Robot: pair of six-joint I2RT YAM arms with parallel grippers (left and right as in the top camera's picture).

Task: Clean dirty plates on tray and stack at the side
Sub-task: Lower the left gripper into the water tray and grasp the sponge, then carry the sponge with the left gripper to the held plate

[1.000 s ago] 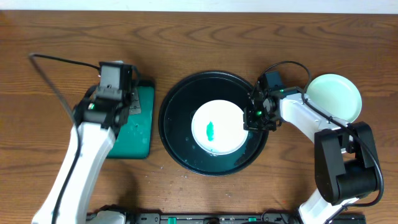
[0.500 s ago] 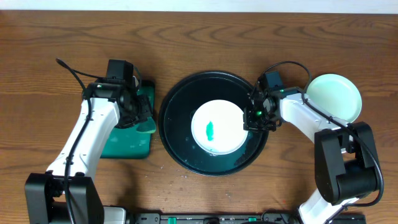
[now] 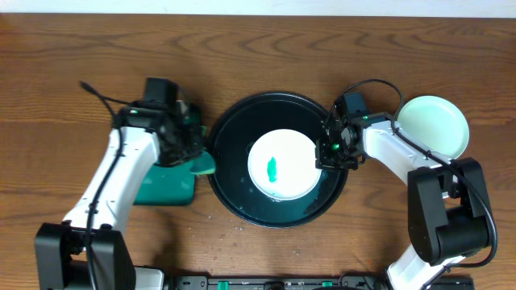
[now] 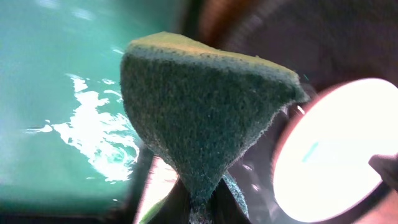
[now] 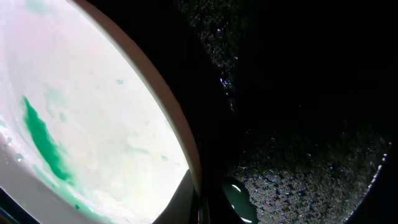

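A white plate [image 3: 282,173] with a green smear [image 3: 273,168] lies in the middle of the round black tray [image 3: 230,129]. My right gripper [image 3: 326,151] is shut on the plate's right rim; in the right wrist view its jaws [image 5: 208,202] pinch the plate's edge [image 5: 106,106] over the wet tray floor [image 5: 298,124]. My left gripper [image 3: 192,153] is shut on a green sponge [image 3: 203,165] at the tray's left rim. In the left wrist view the sponge [image 4: 199,118] hangs from the jaws [image 4: 202,211], with the plate [image 4: 336,155] to the right. A clean plate [image 3: 434,127] sits at the right side.
A green rectangular tray [image 3: 165,181] lies left of the black tray, partly under my left arm; it shows wet in the left wrist view [image 4: 62,93]. Cables run from both arms. The table is brown wood.
My left arm has moved right with the sponge, from over the green tray to the black tray's left rim. The right arm and the plate have not moved.
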